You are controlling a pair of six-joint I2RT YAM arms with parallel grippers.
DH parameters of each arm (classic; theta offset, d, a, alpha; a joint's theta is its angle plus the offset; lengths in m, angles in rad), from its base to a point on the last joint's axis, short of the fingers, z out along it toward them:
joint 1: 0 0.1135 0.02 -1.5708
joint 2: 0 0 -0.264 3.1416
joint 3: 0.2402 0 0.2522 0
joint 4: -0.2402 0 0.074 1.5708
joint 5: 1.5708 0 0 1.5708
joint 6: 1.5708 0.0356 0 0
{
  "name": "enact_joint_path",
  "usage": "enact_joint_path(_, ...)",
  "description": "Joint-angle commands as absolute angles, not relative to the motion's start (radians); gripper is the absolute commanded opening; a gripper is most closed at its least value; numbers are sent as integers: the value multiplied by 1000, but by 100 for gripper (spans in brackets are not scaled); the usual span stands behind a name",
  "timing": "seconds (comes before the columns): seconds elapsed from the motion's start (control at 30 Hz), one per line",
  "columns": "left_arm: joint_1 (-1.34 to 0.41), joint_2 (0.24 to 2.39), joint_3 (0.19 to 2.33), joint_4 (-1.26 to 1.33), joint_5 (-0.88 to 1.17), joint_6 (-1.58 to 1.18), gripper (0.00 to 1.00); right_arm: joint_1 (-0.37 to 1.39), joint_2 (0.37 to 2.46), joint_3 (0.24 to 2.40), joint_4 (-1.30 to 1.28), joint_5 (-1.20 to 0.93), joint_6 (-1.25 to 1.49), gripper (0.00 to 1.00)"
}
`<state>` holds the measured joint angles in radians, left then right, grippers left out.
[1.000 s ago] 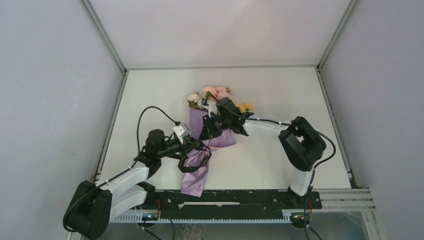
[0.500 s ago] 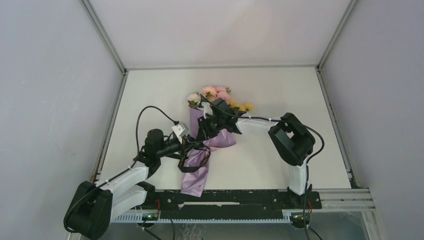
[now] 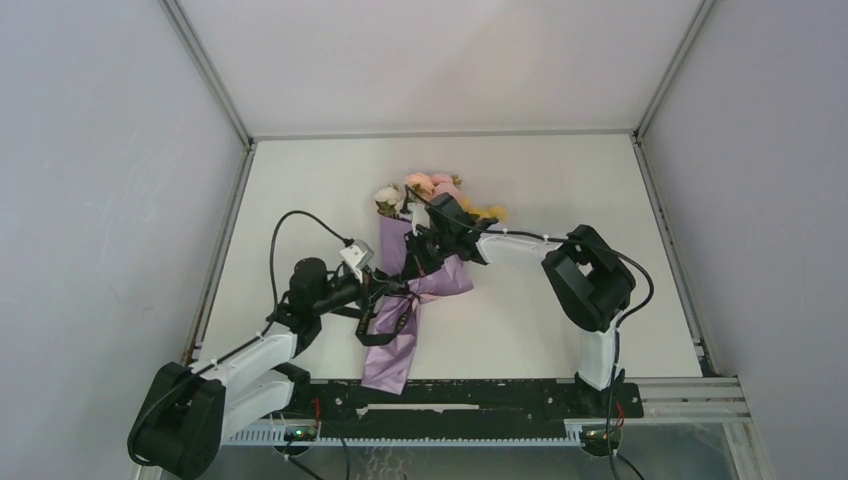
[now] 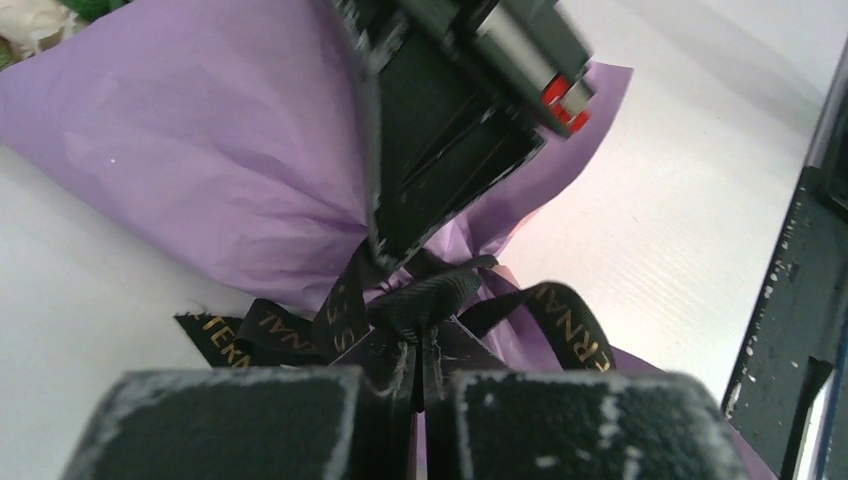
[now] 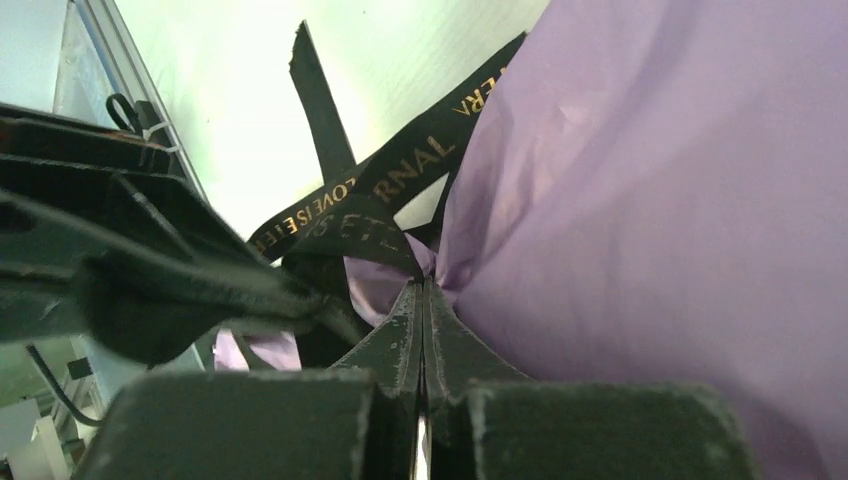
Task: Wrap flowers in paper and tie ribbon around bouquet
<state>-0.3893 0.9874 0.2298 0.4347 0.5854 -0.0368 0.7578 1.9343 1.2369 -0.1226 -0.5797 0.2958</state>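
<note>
- The left arm [image 3: 255, 350] reaches from its base at the near left corner forward and to the right. Its forearm is low and its wrist points right, at the waist of the bouquet.
- The left tool [image 4: 420, 372] is clenched, and a fold of narrow black gold-lettered ribbon [image 4: 565, 312] rises from between its fingertips, so it is grasping the ribbon.
- The right arm [image 3: 590, 290] rises from the near right, bends at a raised elbow, then stretches its forearm left across the white surface [image 3: 560, 180] to the same waist.
- The right tool [image 5: 425, 305] is also clenched, with its fingers pressed flat together. The tips meet where the ribbon crosses the pinched paper; from so close I cannot tell whether any ribbon is caught between them.
- The two tools sit just beside each other, with the right tool's black body above the left one's fingertips in the left wrist view.
- The lilac-purple crinkled wrapping paper [image 3: 395, 350] forms a cone lying on the surface left of centre, its narrow tail toward the near edge.
- The pink, yellow and white flowers [image 3: 432, 187] stick out of the far, wide end of the cone.
- The ribbon circles the cone's waist, with loose ends and loops spread on the left side.
</note>
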Motion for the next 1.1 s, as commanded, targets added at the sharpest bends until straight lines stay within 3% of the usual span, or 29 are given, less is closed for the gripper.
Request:
enact_joint_path(0.0,-381,981,234,475,507,-119,0,730,1792,1234,-126,-598,273,0)
enact_joint_path(0.27,-380,995,226,509,353,-225,0,714,1699,1126,-100,-599,311,0)
enact_joint_path(0.8,-393,1038,201,595,212,-233,0,720,1782,1117,-21,-650,357,0)
enact_joint_path(0.93,-393,1038,199,598,127,-276,10,727,1784,1118,-17,-647,359,0)
enact_joint_path(1.07,-393,1028,201,579,90,-334,38,730,1787,1117,-17,-647,359,0)
